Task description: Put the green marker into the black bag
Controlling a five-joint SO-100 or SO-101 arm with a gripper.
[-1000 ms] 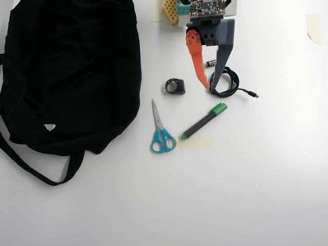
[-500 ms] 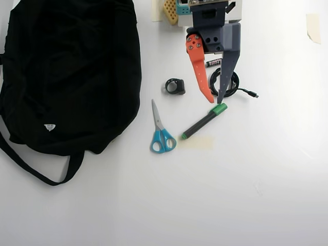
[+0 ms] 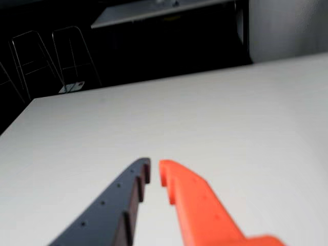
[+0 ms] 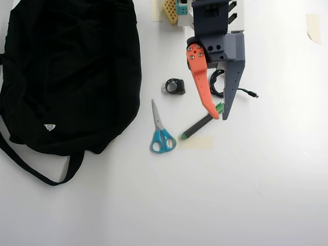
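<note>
In the overhead view the green marker [image 4: 197, 127] lies slanted on the white table, its green cap up and to the right. My gripper [image 4: 220, 117] hangs over that cap end, the orange finger left and the grey finger right, open by a narrow gap with the cap showing between them. The wrist view shows the same two fingertips of the gripper [image 3: 155, 170] slightly apart over bare table, holding nothing; the marker is out of that view. The black bag [image 4: 72, 72] fills the left side, apart from the gripper.
Blue-handled scissors [image 4: 162, 134] lie just left of the marker. A small black ring-shaped part [image 4: 175, 86] sits above them. A coiled black cable [image 4: 245, 92] lies partly under the gripper. The bag's strap [image 4: 31, 166] loops out at lower left.
The gripper has moved down the overhead view from the cable to the marker's green cap. Nothing on the table has shifted.
</note>
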